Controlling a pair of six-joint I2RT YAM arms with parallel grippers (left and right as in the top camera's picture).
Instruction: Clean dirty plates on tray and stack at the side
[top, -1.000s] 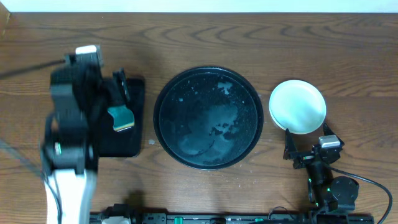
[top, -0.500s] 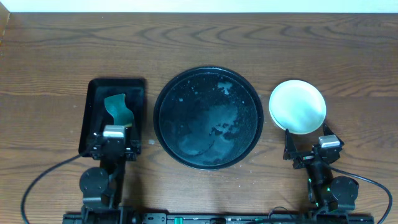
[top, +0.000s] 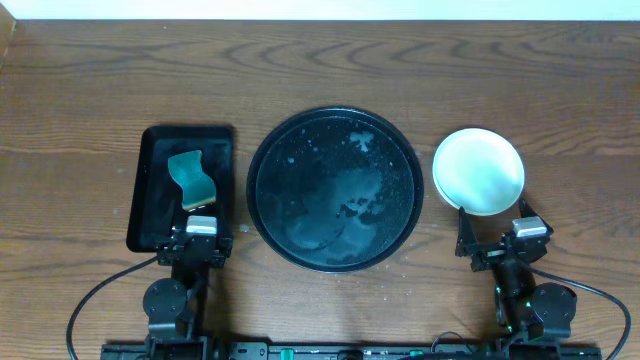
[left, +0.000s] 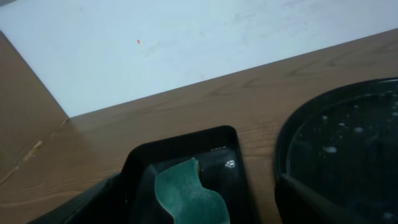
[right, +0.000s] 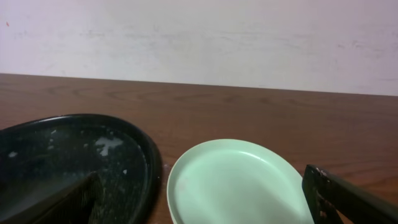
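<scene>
OK, status. The wooden table (top: 320, 70) is seen from above, with everything laid out in one row. The tray (top: 300, 205) is set at centre, and wet speckles and smears are spread over its floor. The black rectangular tray (top: 150, 190) is placed just left of it, separated by a narrow strip of wood.

The plates (top: 480, 170) are stacked just right of the tray, on the table and apart from its rim. A pale mint green one is on top, and a second edge is visible under it on the left side. The count below cannot be told.

A green sponge (top: 192, 178) is laid inside the rectangular tray, toward its right half.

The left gripper (top: 200, 238) is positioned at the near edge of the rectangular tray. Its fingers (left: 317, 199) are spread wide and nothing is held.

The right gripper (top: 497, 238) is positioned just on the near side of the plates, fingers (right: 348, 199) likewise spread wide. In the wrist view the top plate is framed between them but is not touched.
</scene>
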